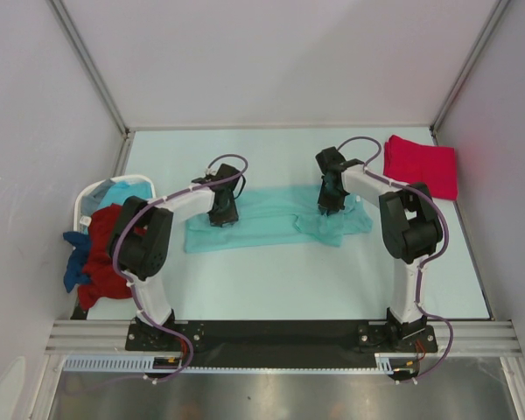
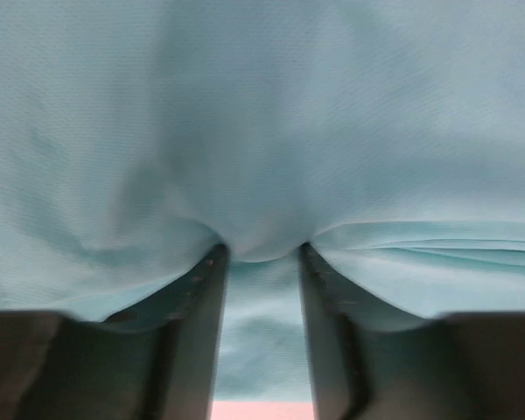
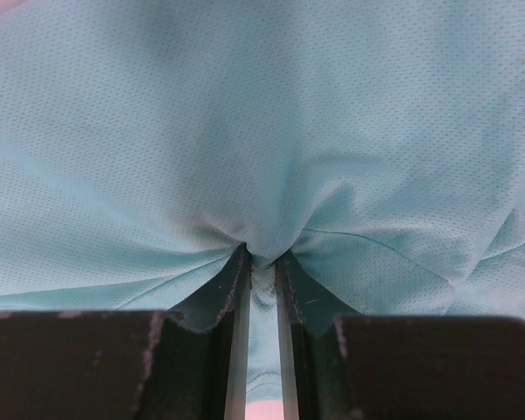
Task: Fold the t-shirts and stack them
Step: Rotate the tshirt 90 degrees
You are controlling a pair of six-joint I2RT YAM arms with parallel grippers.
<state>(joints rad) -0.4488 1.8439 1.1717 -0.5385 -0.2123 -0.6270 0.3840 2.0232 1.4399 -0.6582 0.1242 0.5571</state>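
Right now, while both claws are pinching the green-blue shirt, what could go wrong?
1. The left gripper and the right gripper each pinch only a small bunch of the teal shirt at the fingertips, so the cloth might slip out when lifted.
2. The shirt lies rumpled near the right gripper, so the fold may come out crooked.
3. The right arm bends close to the folded red shirt; a wide swing might nudge it.

The light teal t-shirt (image 1: 271,219) lies stretched and rumpled, right of the basket (image 1: 80,203). The folded pinkish-red t-shirt (image 1: 420,164) sits far right of it. A dark red shirt (image 1: 105,258), a blue shirt (image 1: 73,271) and a light blue shirt (image 1: 118,194) are heaped in and over it.
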